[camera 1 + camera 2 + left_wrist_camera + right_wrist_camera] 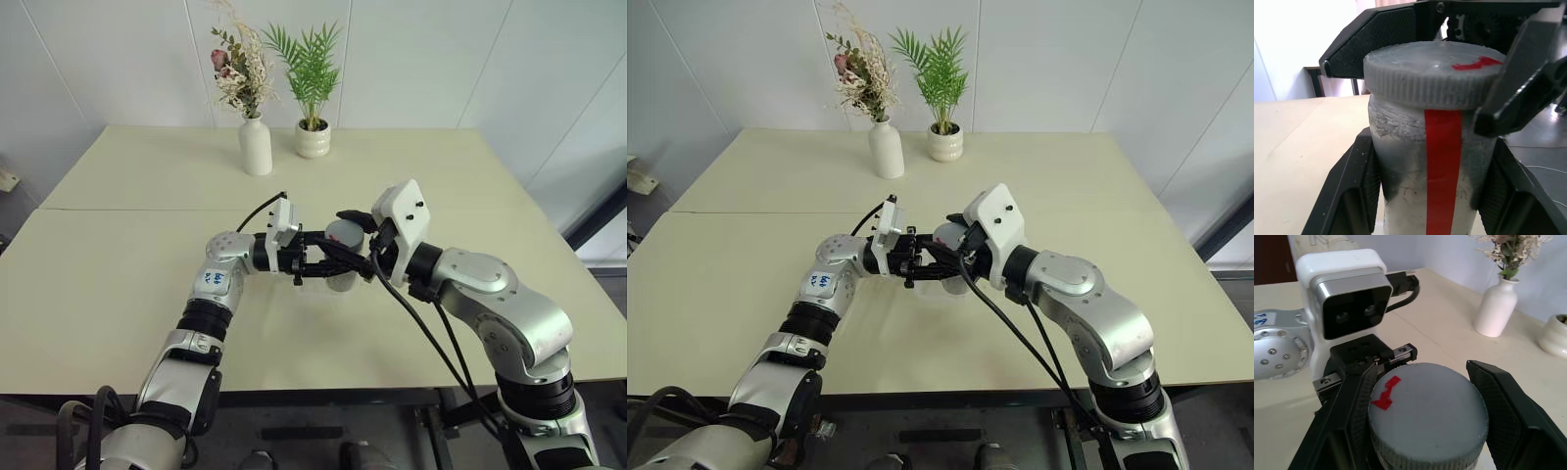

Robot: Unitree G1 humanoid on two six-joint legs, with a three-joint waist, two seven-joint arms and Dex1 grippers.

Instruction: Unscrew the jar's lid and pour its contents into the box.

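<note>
The jar (1435,161) is held upright above the middle of the desk (118,294), its long axis vertical and its red stripe (1442,171) running straight up the side. The lid (1427,423) is seated on top, facing upward, and is marked with a small red patch. The jar's body is clamped between the fingers of the left tool (1435,215), which reaches in level from the robot's left and is closed on it. The lid's ribbed rim is gripped from both sides by the right tool (1425,431), closed upon it from the robot's right. Well behind, at the far edge of the desk, a white vase (256,146) with dried flowers is set just beside a white ribbed pot (313,139) with a green plant.
</note>
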